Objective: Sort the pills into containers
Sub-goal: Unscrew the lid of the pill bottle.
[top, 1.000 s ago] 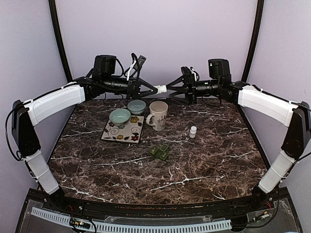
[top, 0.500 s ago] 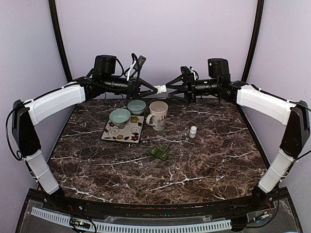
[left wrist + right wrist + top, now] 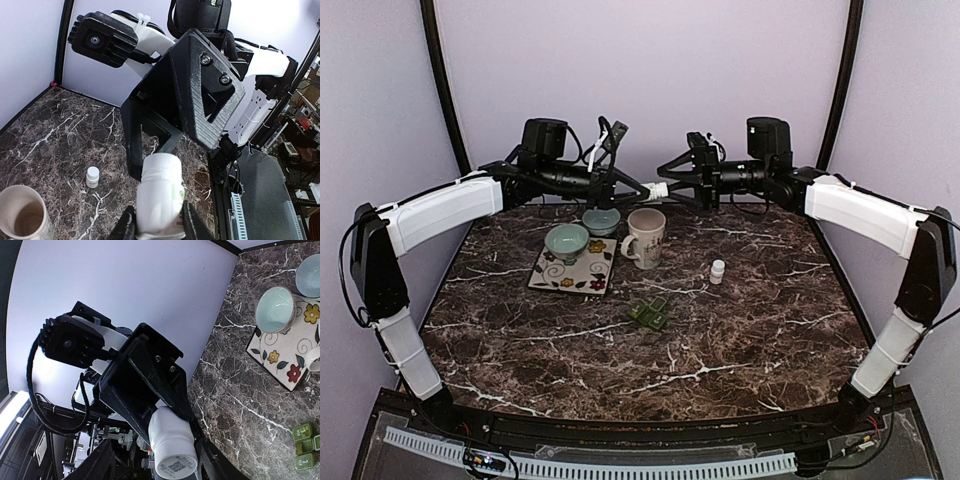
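A white pill bottle (image 3: 655,187) hangs in the air above the back of the table, between my two grippers. My left gripper (image 3: 642,187) is shut on its body; in the left wrist view the bottle (image 3: 160,195) sits between the fingertips of the left gripper (image 3: 156,226). My right gripper (image 3: 668,183) is open, its fingers spread around the bottle's far end. In the right wrist view the bottle (image 3: 172,440) is close to one finger of the right gripper (image 3: 150,465) and apart from the other. A green pill organizer (image 3: 649,313) lies mid-table.
A small white bottle (image 3: 718,271) stands right of a cream mug (image 3: 645,236). Two pale green bowls, one (image 3: 566,241) on a floral plate (image 3: 575,272) and one (image 3: 601,219) behind it, sit at the back left. The arm bases stand at the near edge.
Both grippers have closed in on each other. The right gripper has moved left so its open fingers now reach around the bottle's end; the left has shifted a little right.
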{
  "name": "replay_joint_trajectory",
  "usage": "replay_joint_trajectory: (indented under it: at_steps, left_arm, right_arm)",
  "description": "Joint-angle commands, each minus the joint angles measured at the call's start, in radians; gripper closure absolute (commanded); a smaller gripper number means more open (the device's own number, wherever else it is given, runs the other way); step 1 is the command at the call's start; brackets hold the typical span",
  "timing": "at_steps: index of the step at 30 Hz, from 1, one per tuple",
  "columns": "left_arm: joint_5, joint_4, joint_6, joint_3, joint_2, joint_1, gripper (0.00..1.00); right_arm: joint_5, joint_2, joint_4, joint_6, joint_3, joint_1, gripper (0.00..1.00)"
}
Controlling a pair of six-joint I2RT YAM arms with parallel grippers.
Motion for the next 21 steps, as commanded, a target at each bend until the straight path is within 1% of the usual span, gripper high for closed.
replay_joint_trajectory:
  at_steps: [1,4,8,11,13,15,18,21]
  left_arm:
    - [0.002,-0.002,0.017,0.024,0.002,-0.004,1.0]
    - [-0.001,0.005,0.016,0.025,0.0,-0.005,1.0]
    - [-0.003,0.005,0.016,0.025,0.0,-0.005,1.0]
    - [-0.004,0.008,0.013,0.023,-0.001,-0.004,1.0]
    - [-0.005,0.013,0.01,0.022,-0.003,-0.004,1.0]
    - [-0.004,0.017,0.005,0.02,-0.004,-0.004,1.0]
    - [0.004,0.035,-0.023,0.019,-0.004,-0.004,1.0]
    - [0.044,0.081,-0.086,0.021,-0.002,-0.004,1.0]
  right_arm:
    - [-0.033,-0.006,0.071,0.011,0.021,0.007,0.44]
    - [-0.035,-0.01,0.071,0.012,0.009,0.008,0.46]
    - [-0.04,-0.01,0.076,0.009,0.005,0.013,0.6]
    - [-0.042,-0.006,0.057,-0.005,0.008,0.017,0.76]
    - [-0.04,-0.004,0.039,-0.023,0.014,0.02,0.89]
    - [-0.035,-0.003,0.002,-0.058,0.028,0.024,1.0]
    - [-0.021,0.0,-0.073,-0.139,0.061,0.034,1.0]
    - [0.009,-0.003,-0.17,-0.278,0.105,0.05,1.0]
